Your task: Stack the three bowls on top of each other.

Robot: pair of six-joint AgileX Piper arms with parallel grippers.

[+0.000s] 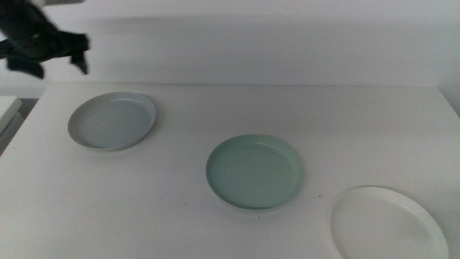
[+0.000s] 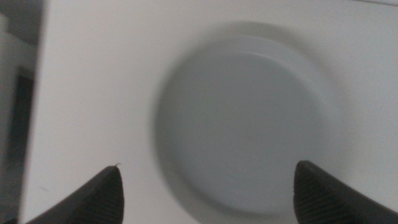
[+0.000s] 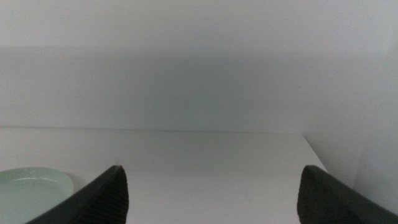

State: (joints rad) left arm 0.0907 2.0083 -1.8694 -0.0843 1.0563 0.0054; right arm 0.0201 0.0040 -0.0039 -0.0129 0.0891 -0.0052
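Note:
Three bowls lie apart on the white table. The pale grey bowl [image 1: 112, 120] is at the back left, the mint green bowl [image 1: 254, 172] in the middle, and the white bowl [image 1: 387, 224] at the front right. My left gripper [image 1: 57, 66] hangs high above the table's back left corner, over the grey bowl [image 2: 245, 124], which fills the left wrist view between the wide-open jaws [image 2: 208, 190]. My right gripper [image 3: 214, 186] is out of the middle view; its jaws stand wide apart with nothing between them, and an edge of the green bowl [image 3: 31, 193] shows beside it.
The table's left edge [image 1: 18, 137] runs close to the grey bowl, with a white object [image 1: 7, 108] beyond it. A plain white wall backs the table. The table's right edge [image 3: 320, 158] shows in the right wrist view.

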